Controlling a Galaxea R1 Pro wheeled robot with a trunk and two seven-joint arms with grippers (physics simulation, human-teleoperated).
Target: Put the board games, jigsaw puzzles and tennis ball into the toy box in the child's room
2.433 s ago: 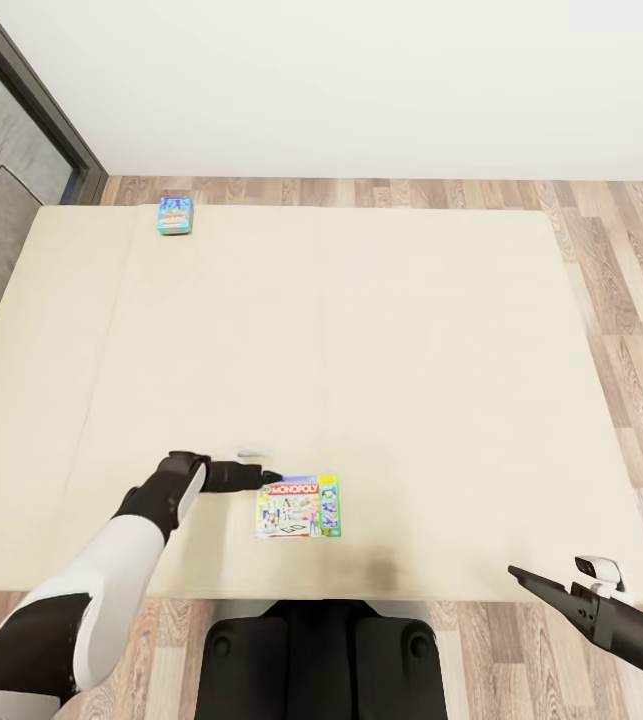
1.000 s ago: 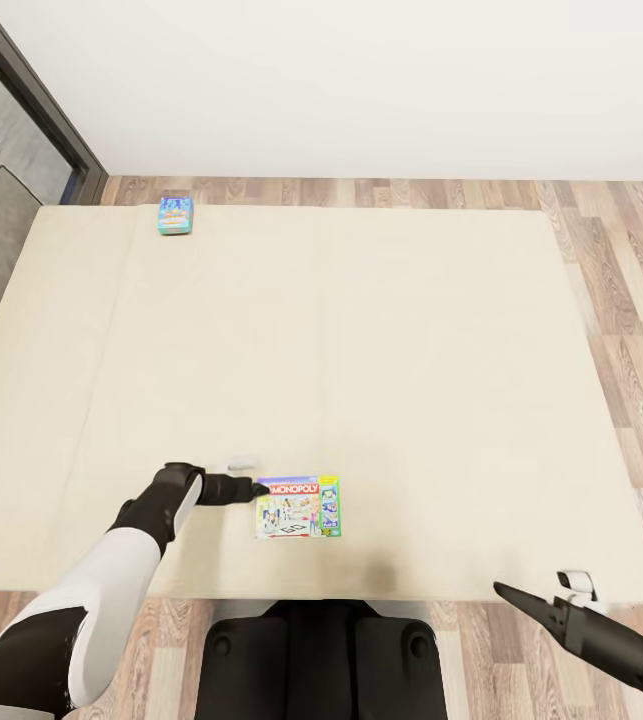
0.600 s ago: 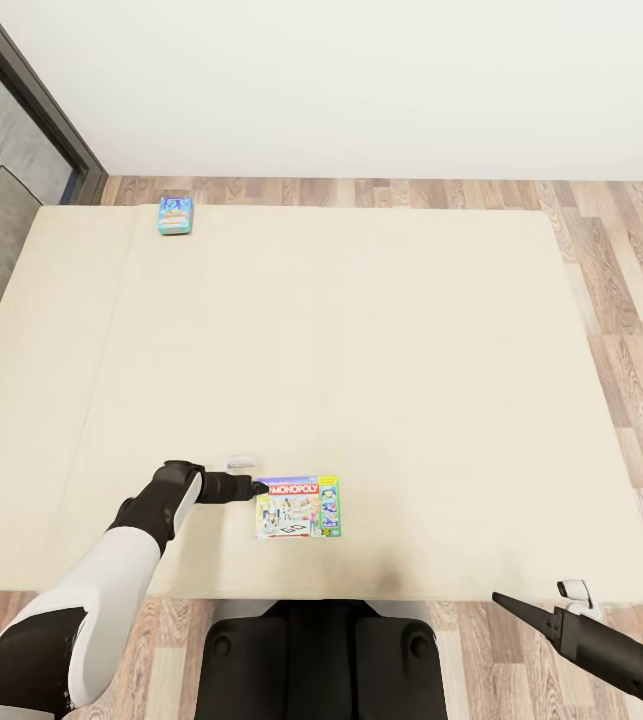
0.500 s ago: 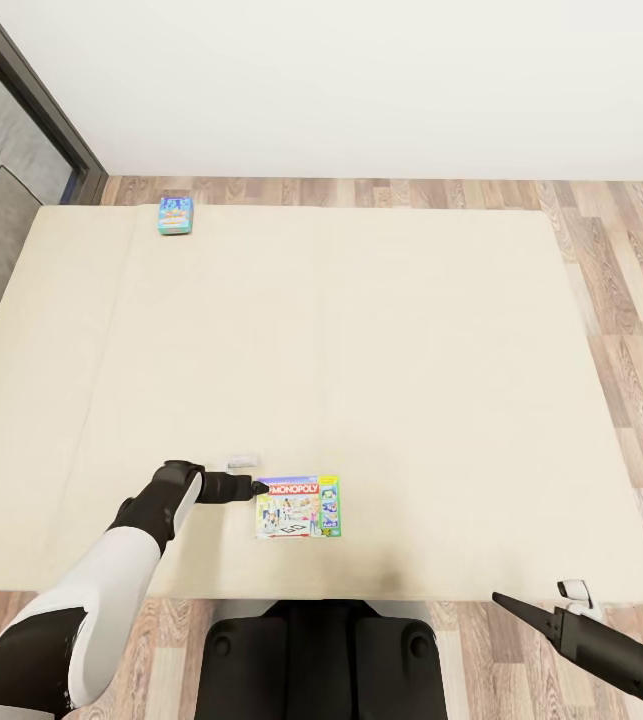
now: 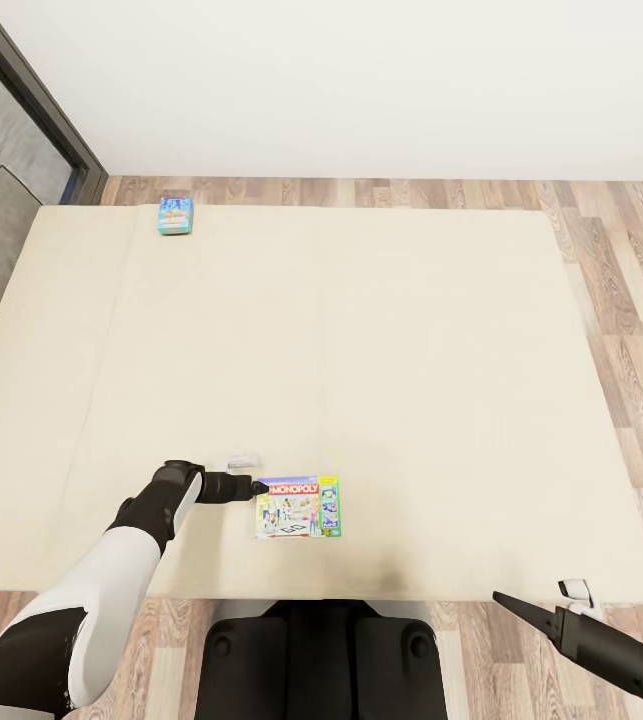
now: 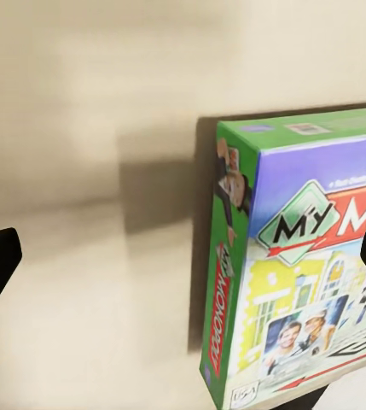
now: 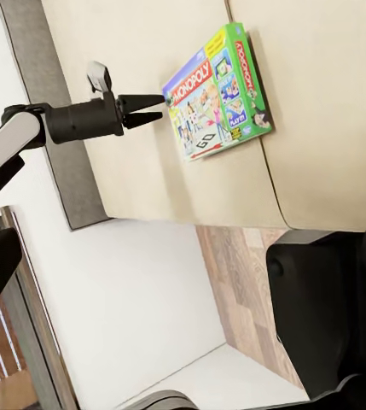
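The left hand [image 5: 259,488] reaches low over the cream bed [image 5: 411,330], its dark fingers spread wide and holding nothing, tips at the upper left corner of the Monopoly box [image 5: 299,506]. That flat, glossy rectangular box lies face up near the bed's front edge, long axis running left to right. A smaller blue board game [image 5: 175,214] lies at the far left corner; whether the right hand [image 5: 506,600], off the front edge, is parted or closed cannot be told.

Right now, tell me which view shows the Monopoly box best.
Head view: the whole Monopoly box lies flat on the bed, the left gripper at its corner. The right wrist view shows the whole box too, tilted. The left wrist view crops it.
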